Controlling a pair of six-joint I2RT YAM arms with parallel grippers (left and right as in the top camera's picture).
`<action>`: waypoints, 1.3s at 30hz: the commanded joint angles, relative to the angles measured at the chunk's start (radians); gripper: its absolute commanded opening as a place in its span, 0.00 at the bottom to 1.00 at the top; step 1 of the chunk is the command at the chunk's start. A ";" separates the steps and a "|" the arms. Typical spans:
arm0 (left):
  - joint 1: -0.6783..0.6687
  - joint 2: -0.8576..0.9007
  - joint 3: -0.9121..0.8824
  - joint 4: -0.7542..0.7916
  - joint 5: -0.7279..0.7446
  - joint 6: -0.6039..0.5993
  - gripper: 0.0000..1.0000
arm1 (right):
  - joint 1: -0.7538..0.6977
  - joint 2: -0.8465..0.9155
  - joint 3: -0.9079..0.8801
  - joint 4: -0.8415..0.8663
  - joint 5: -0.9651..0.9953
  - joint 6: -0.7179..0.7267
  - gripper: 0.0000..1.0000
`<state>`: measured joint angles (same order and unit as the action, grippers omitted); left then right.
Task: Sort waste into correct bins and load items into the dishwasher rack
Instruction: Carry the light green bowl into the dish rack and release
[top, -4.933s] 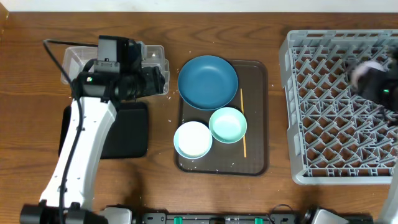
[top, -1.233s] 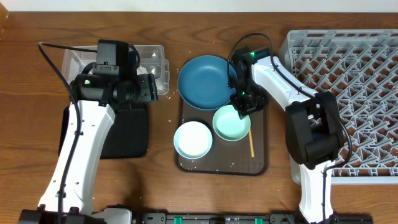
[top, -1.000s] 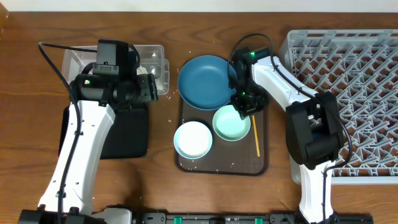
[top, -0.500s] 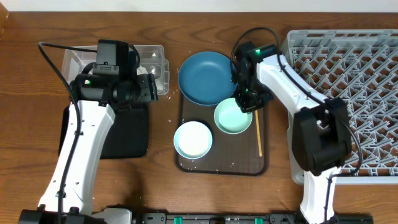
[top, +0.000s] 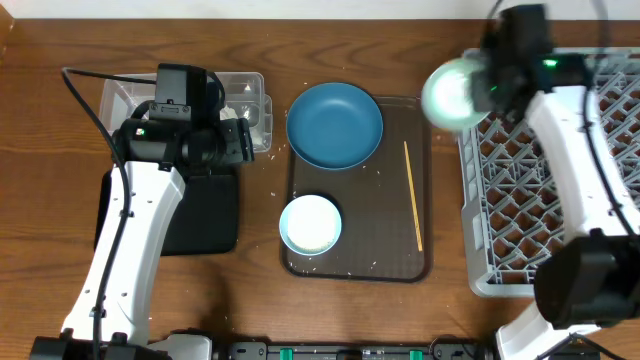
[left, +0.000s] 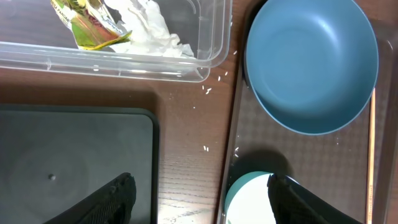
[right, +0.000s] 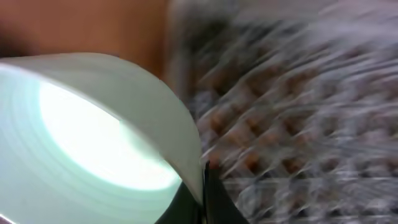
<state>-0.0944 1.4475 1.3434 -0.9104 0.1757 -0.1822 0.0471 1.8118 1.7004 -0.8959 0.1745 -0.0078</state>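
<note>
My right gripper (top: 492, 88) is shut on the rim of the mint-green bowl (top: 452, 93), holding it in the air at the far-left corner of the grey dishwasher rack (top: 560, 200). The right wrist view shows the bowl (right: 93, 137) tilted, its rim pinched between the fingertips (right: 211, 196), with the rack (right: 298, 93) blurred behind. The dark blue plate (top: 334, 128), pale bowl (top: 310, 223) and chopstick (top: 413, 195) lie on the brown tray (top: 370, 250). My left gripper (left: 201, 199) hangs open over the table, empty. The clear tub (left: 205, 62) holds tissue (left: 149, 28) and a wrapper (left: 93, 22).
The black tray (top: 205, 210) lies in front of the clear tub (top: 250, 85), partly under my left arm. Loose rice grains (left: 205, 90) dot the wood between the tub and the brown tray. The rack fills the right side of the table.
My right gripper has lifted the mint-green bowl off the brown tray and carried it up and right to the rack's edge. The left arm has not moved.
</note>
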 joint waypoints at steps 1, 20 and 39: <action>0.001 0.004 0.002 0.000 -0.013 0.006 0.71 | -0.049 -0.005 0.001 0.098 0.249 0.003 0.01; 0.001 0.004 0.002 -0.002 -0.012 0.006 0.71 | -0.285 0.192 0.001 0.805 1.034 -0.377 0.01; 0.001 0.004 0.002 0.007 -0.012 0.006 0.71 | -0.385 0.395 0.001 0.771 0.995 -0.472 0.01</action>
<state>-0.0944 1.4475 1.3434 -0.9070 0.1761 -0.1822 -0.3603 2.1880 1.6989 -0.0803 1.2003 -0.5484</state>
